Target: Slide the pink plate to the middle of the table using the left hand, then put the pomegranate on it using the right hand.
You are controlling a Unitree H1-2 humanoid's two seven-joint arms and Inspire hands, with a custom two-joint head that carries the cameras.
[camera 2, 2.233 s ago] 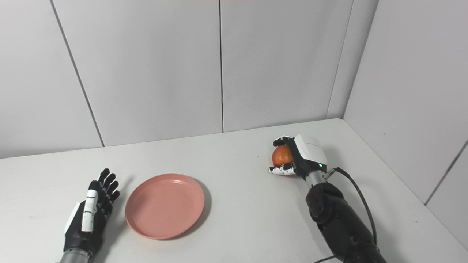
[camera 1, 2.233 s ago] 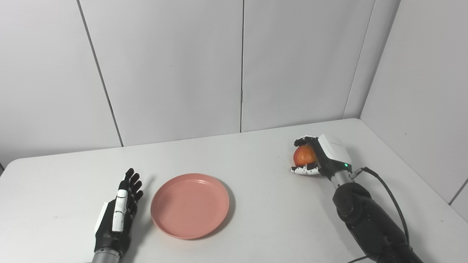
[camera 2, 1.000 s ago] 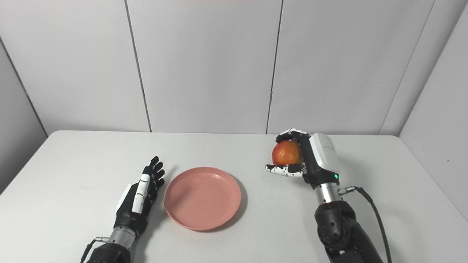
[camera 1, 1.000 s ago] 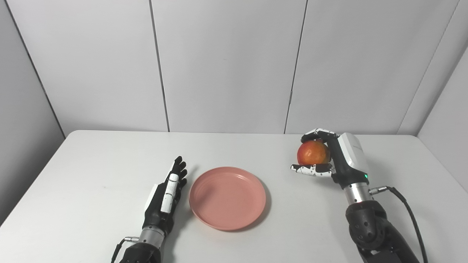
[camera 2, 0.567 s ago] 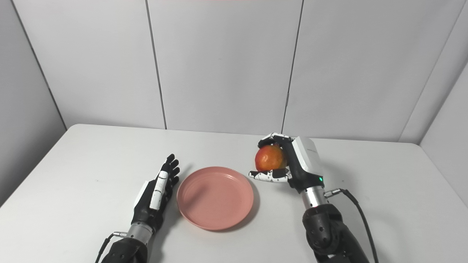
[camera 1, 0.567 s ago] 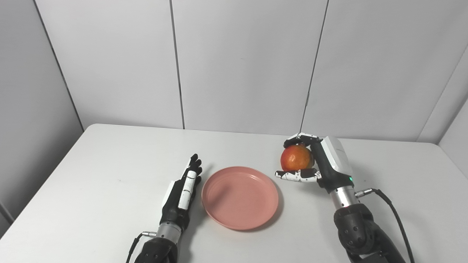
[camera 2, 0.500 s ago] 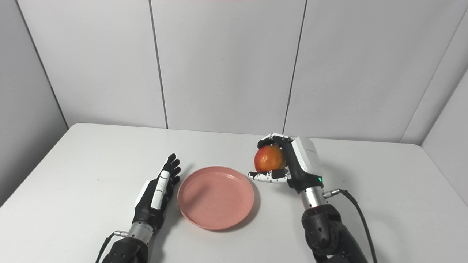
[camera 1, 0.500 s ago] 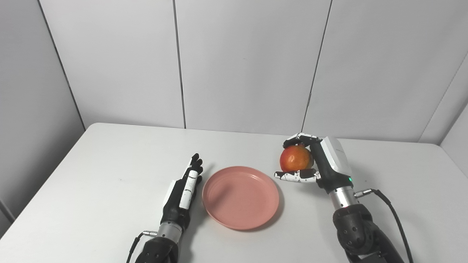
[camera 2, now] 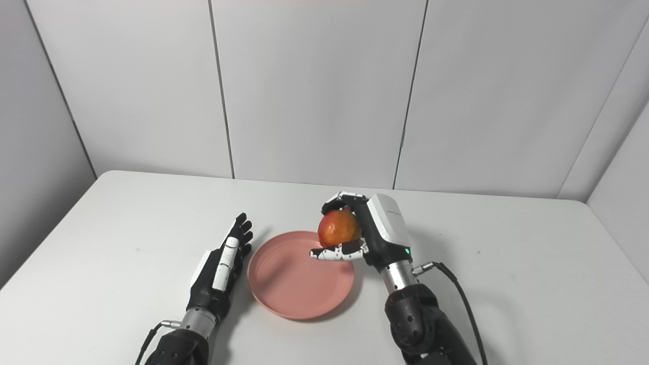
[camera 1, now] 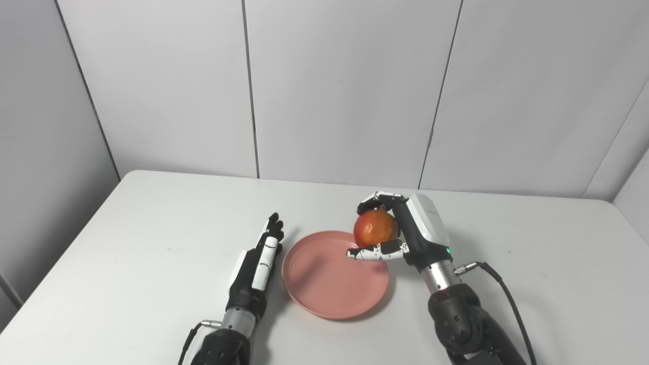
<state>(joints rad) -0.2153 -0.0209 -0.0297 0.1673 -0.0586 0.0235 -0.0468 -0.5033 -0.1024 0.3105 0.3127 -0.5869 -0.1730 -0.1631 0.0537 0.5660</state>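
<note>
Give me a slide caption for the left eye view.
Right hand carries the pomegranate over the pink plate; left hand rests open beside it.

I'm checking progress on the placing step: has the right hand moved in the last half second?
Yes. The right hand, shut on the pomegranate, has moved left: it was beside the pink plate and now overlaps its right rim.
</note>
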